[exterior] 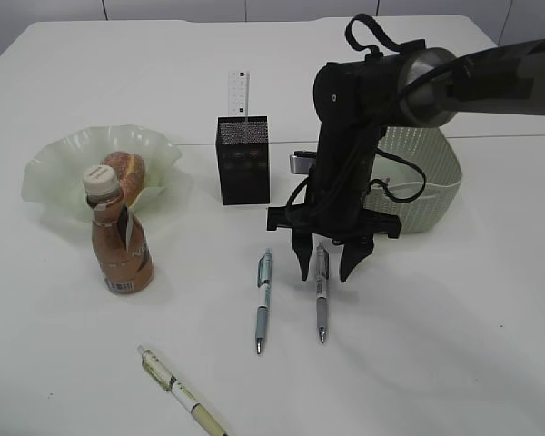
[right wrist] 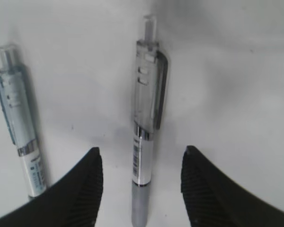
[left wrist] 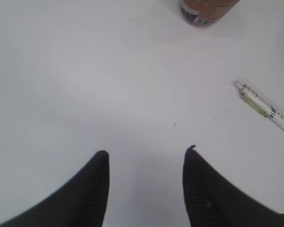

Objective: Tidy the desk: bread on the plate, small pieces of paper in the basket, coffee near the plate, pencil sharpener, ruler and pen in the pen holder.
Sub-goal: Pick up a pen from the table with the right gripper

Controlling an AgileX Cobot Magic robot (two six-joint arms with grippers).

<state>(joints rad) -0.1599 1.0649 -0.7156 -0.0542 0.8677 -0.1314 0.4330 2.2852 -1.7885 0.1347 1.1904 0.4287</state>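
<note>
The right gripper (exterior: 330,265) hangs directly over the grey and clear plastic click pen (exterior: 321,292), with its two black fingers spread apart and holding nothing; in the right wrist view the pen (right wrist: 146,142) lies between the two fingertips (right wrist: 92,163), and its long axis runs away from the camera, across the line on which the jaws close, so a straight descent looks enough. The left gripper (left wrist: 146,156) is also spread and empty, over bare table, well apart from this pen; the right arm is clearly the nearer one. A second pen with a pale blue clear barrel (exterior: 263,300) lies parallel just beside, on the left, so the left finger must come down in the gap between them. The plain white desk (exterior: 454,345) is flat and smooth. The black square mesh pen holder (exterior: 243,160) stands near behind, already with the clear ruler (exterior: 239,94) upright in it.
</note>
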